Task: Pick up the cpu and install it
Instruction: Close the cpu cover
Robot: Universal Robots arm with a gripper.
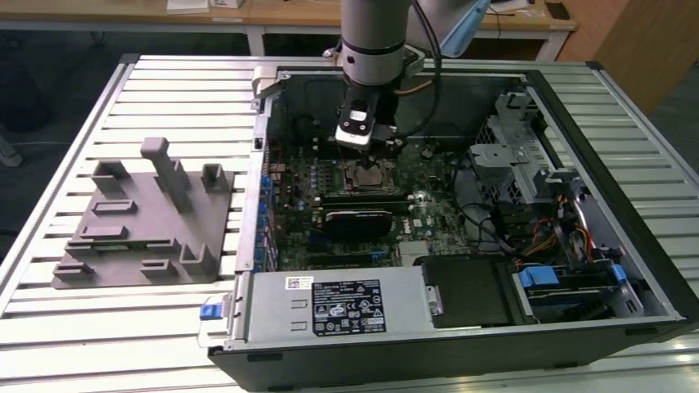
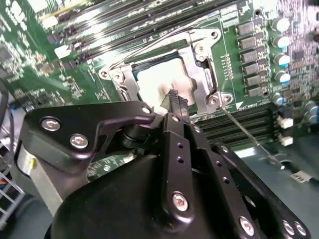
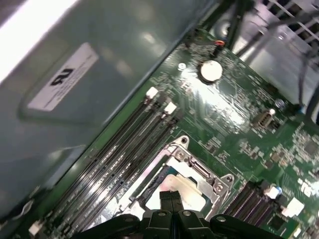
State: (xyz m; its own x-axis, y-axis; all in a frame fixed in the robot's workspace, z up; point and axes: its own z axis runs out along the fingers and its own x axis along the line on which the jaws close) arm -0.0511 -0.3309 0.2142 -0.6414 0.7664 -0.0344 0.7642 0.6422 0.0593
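At the exterior view's left, grey fixture (image 1: 142, 221) on the slatted table (image 1: 65, 327). Right of it, open computer case (image 1: 644, 278). Over its motherboard (image 1: 437, 221), gripper (image 1: 364, 141) (image 2: 175, 102) (image 3: 172, 198), pinched narrow in both wrist views, clasping nothing. Close under the tips, cpu (image 1: 368, 174) (image 2: 152, 79) (image 3: 192, 188). Lies within the metal socket frame (image 2: 204, 74), silver top up.

In both wrist views the pincer (image 2: 174, 98) (image 3: 172, 197) covers part of the cpu (image 2: 154, 79) (image 3: 194, 189). In the exterior view the arm (image 1: 377, 24) runs off the top edge, the computer case (image 1: 437, 366) is cut by the bottom edge, and its label (image 1: 349, 304) print is too small to read.
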